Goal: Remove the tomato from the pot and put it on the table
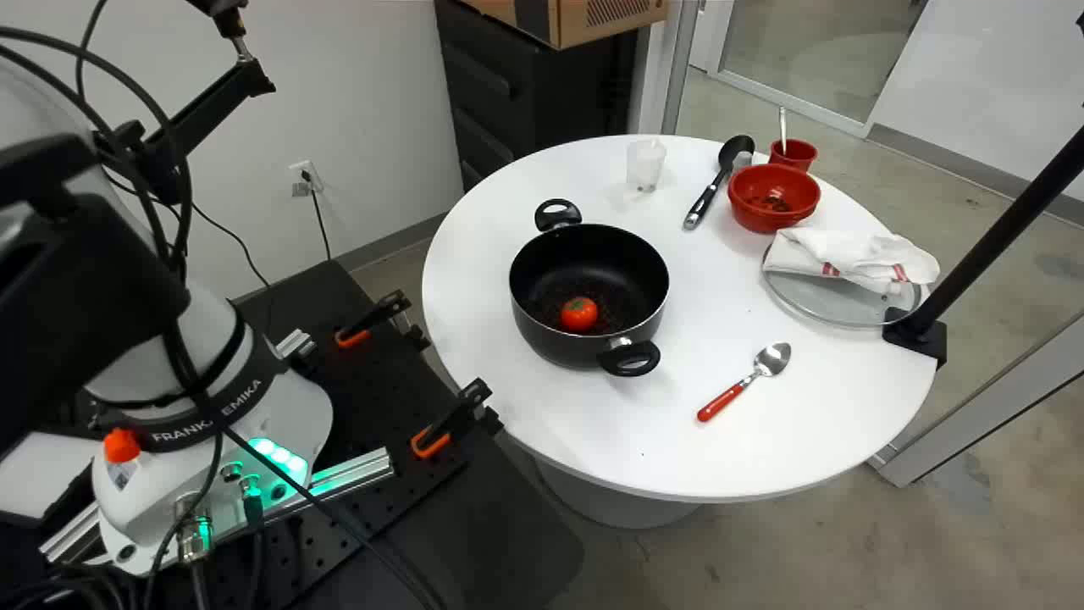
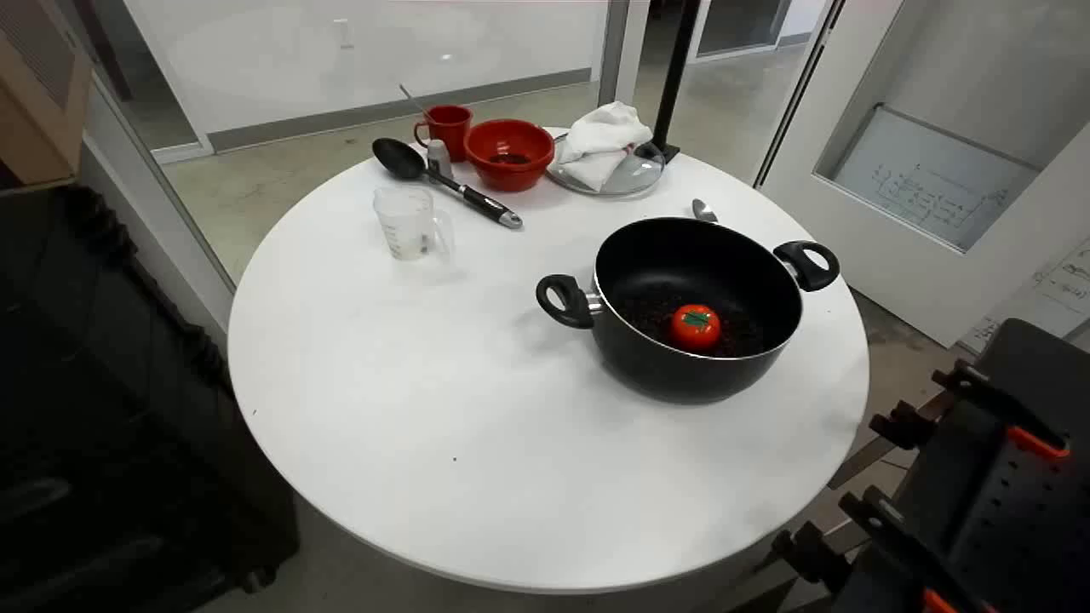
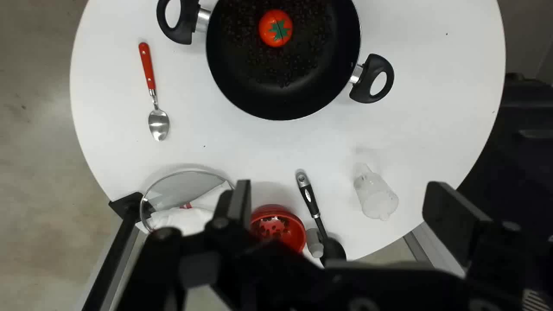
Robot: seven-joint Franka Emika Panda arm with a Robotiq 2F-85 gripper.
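Note:
The tomato (image 1: 579,314) is small, round and red-orange with a green top. It sits inside the black pot (image 1: 550,335) among small dark bits, and shows in an exterior view (image 2: 696,328) and the wrist view (image 3: 275,28). The pot stands upright on the white round table (image 1: 542,432), with its two handles out to the sides. My gripper (image 3: 337,190) is open and empty in the wrist view, fingers wide apart, held high above the table. The pot is toward the top edge of that view, away from the fingers. The gripper is out of view in both exterior views.
A red-handled spoon (image 1: 745,381) lies near the pot. A clear measuring cup (image 2: 406,223), a black ladle (image 2: 447,183), red bowls (image 2: 509,155), a red mug (image 2: 449,129) and a glass lid with a white cloth (image 2: 606,149) stand farther off. A black pole (image 1: 999,229) is clamped at the edge.

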